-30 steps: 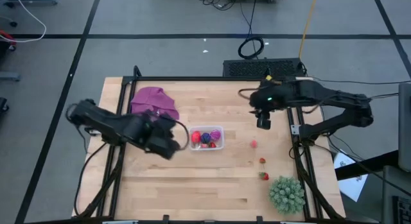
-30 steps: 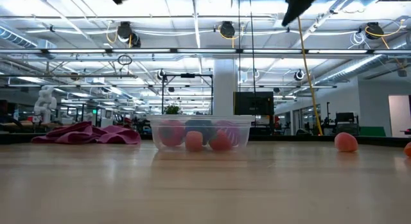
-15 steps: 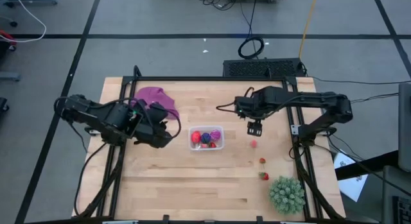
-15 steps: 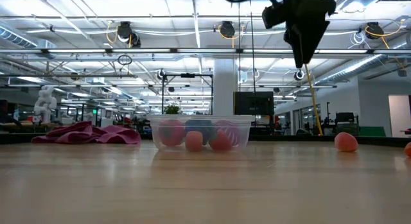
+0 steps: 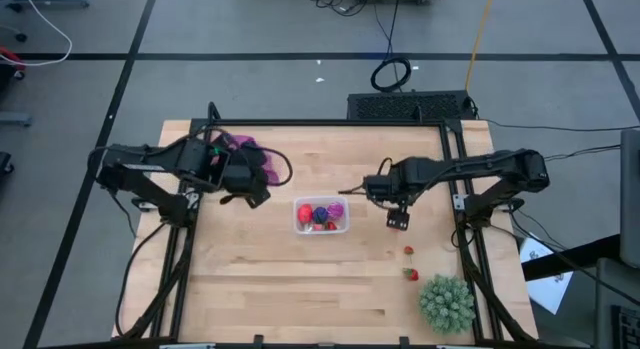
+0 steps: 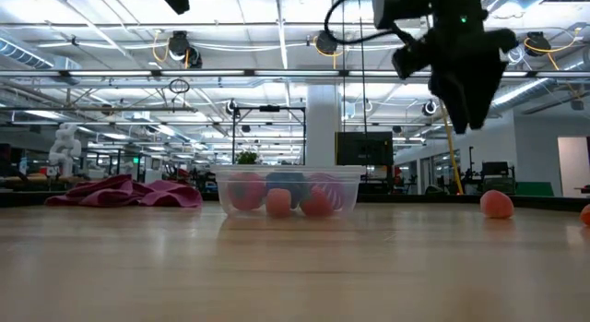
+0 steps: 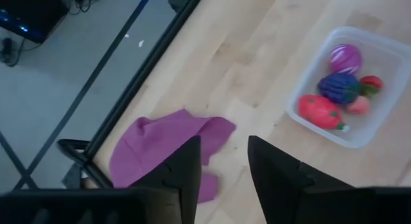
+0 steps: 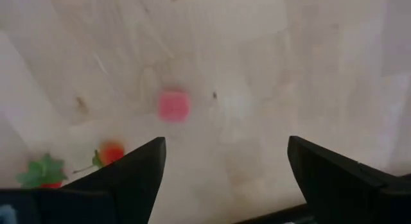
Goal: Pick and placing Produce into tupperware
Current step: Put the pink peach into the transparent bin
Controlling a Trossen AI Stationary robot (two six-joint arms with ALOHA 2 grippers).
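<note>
The clear tupperware (image 5: 322, 216) sits near the middle of the tabletop (image 5: 300, 289) and serves as the landmark here. Inside it lie a red fruit (image 7: 319, 111), a dark blue-purple fruit (image 7: 340, 87), a magenta fruit (image 7: 344, 58) and a smaller pale pink piece (image 7: 358, 105). The right hand (image 5: 398, 220) hangs above the wood just to the right of the tupperware, its fingers (image 8: 125, 176) spread wide apart and holding nothing; directly under it a pink fruit (image 8: 173, 105) rests on the tabletop. Farther from the tupperware on that same side lie two strawberry-like pieces (image 5: 408, 251), and beyond them a green spiky plant (image 5: 446, 302). The left hand (image 5: 250, 193) is raised to the left of the tupperware, over the edge of a purple cloth (image 7: 167, 148), its fingers (image 7: 183, 169) a narrow gap apart with nothing between them.
</note>
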